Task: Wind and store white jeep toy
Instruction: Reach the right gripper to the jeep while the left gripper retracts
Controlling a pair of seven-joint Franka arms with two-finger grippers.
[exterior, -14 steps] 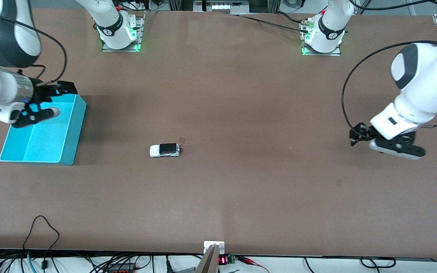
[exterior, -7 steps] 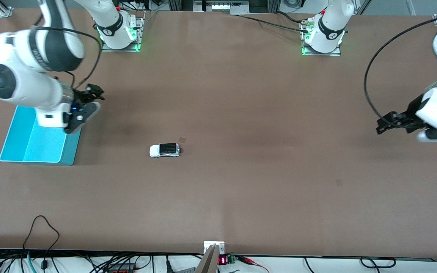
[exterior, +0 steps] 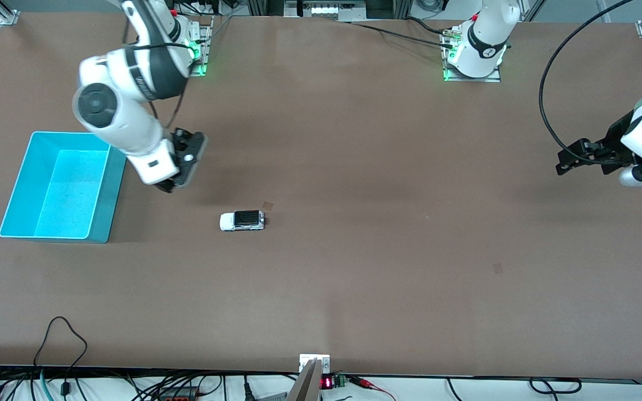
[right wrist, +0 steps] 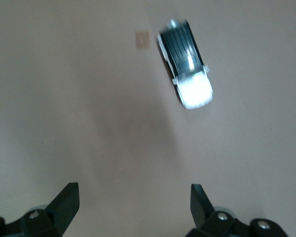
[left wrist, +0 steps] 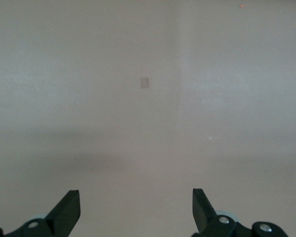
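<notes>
The white jeep toy point(exterior: 242, 220), with a black roof panel, stands on its wheels on the brown table near the middle. It also shows in the right wrist view point(right wrist: 185, 64). My right gripper point(exterior: 179, 179) is open and empty above the table, between the turquoise bin point(exterior: 110, 192) and the jeep, apart from both. In its wrist view the right gripper point(right wrist: 133, 202) has bare table between its fingers. My left gripper point(exterior: 569, 157) hangs open and empty over the table at the left arm's end; its wrist view point(left wrist: 135, 205) shows only bare table.
The turquoise bin is empty and stands at the right arm's end of the table. A small tape patch point(exterior: 267, 205) lies just beside the jeep, and another point(exterior: 497, 268) lies toward the left arm's end. Cables run along the table's near edge.
My right arm has swung off the bin toward the jeep, uncovering the bin. My left arm has drawn back toward its end of the table. The jeep has not moved.
</notes>
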